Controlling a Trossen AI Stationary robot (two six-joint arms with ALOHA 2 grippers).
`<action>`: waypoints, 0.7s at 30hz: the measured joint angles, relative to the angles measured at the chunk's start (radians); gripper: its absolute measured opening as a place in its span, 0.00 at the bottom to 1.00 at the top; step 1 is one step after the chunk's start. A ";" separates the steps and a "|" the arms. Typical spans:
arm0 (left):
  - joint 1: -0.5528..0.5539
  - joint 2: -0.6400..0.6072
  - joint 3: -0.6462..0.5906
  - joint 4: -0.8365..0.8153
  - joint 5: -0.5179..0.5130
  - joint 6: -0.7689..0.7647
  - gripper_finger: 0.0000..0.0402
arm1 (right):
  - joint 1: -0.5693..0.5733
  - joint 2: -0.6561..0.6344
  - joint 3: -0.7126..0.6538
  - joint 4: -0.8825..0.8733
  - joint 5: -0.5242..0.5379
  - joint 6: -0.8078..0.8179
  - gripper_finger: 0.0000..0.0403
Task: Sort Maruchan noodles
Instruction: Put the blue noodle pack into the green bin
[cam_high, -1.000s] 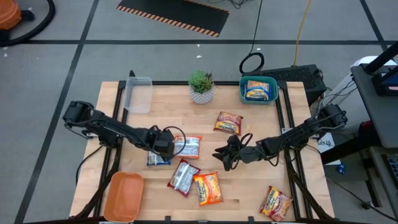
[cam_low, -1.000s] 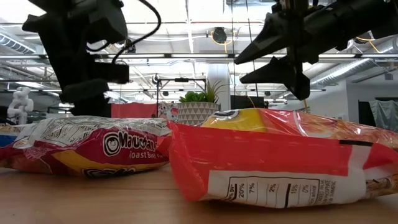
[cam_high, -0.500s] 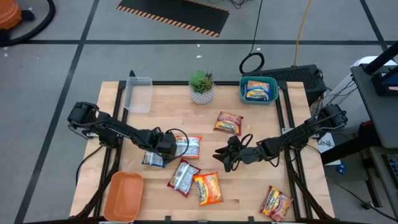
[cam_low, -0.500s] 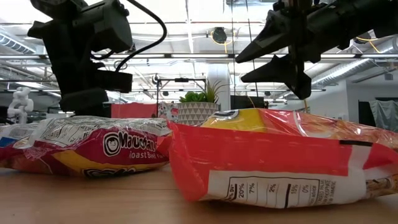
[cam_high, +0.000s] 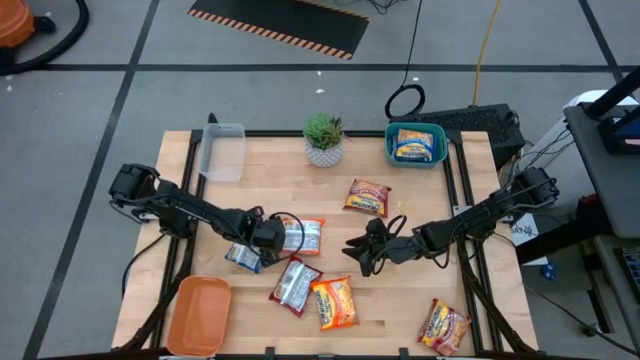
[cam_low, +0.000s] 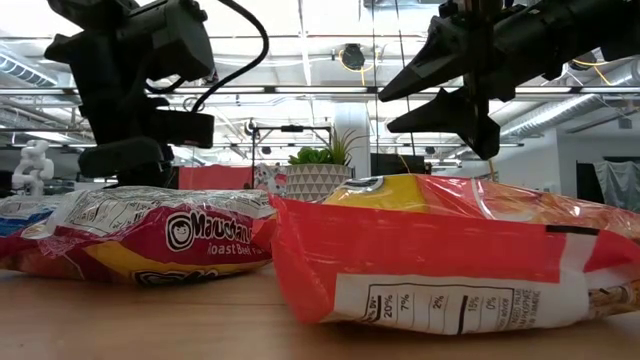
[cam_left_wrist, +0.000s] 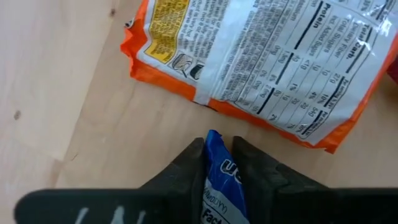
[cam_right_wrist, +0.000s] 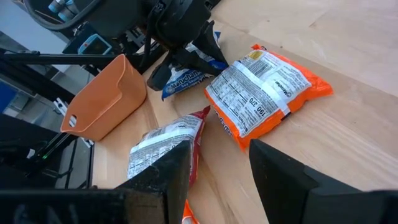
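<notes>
Under left end effector (cam_left_wrist: 217, 163) | blue packet (cam_left_wrist: 222, 186) pinched, mostly hidden

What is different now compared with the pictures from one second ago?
The left claw has closed on the blue-white noodle packet, whose end now sits pinched between its fingers; the packet has turned and shifted slightly toward the orange tray. The right claw stayed open above the table's middle, holding nothing. The other packets, the trays and the plant did not move.
</notes>
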 joint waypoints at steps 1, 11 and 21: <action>0.000 0.000 0.005 -0.006 0.000 0.007 0.20 | 0.000 0.000 0.000 0.000 -0.001 0.000 0.39; -0.001 -0.059 0.092 -0.141 -0.085 0.087 0.20 | 0.000 0.000 0.000 -0.006 -0.029 -0.011 0.39; -0.001 -0.199 0.196 -0.189 -0.220 0.242 0.15 | -0.027 -0.017 0.000 -0.018 -0.123 -0.165 0.39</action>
